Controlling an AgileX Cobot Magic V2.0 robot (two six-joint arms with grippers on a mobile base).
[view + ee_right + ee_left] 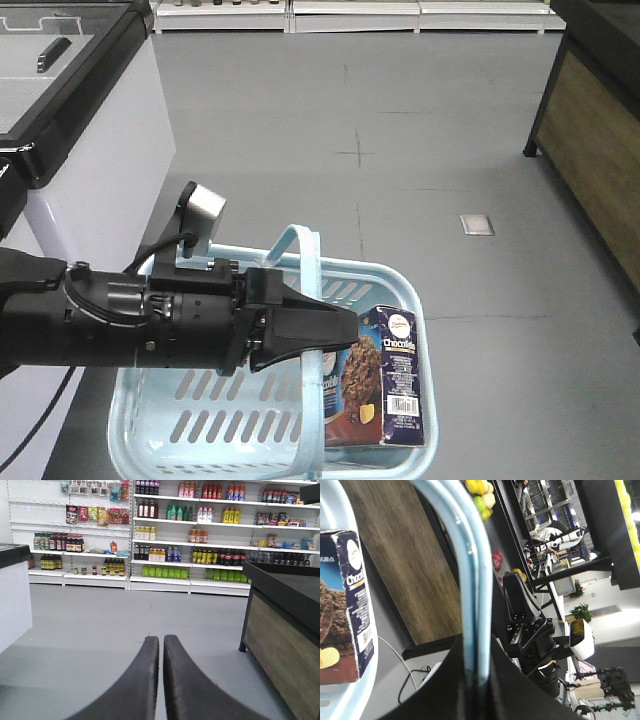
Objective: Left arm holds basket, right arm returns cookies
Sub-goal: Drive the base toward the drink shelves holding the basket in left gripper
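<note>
The pale blue basket (400,285) hangs above the grey floor, and my left gripper (340,335) is shut on its hoop handle (310,250). In the left wrist view the handle (475,580) runs straight down between the two black fingers of the left gripper (477,680). The navy cookies box (395,385) stands upright in the basket's right half and also shows at the left edge of the left wrist view (350,605). My right gripper (161,642) is shut on nothing. It points across open floor toward the store shelves, away from the basket.
A white chest counter (90,150) stands on the left. On the right is a wood-panelled counter (595,150), which the right wrist view also shows (285,645). Shelves of bottles (190,530) line the far wall. A metal floor plate (476,224) lies ahead.
</note>
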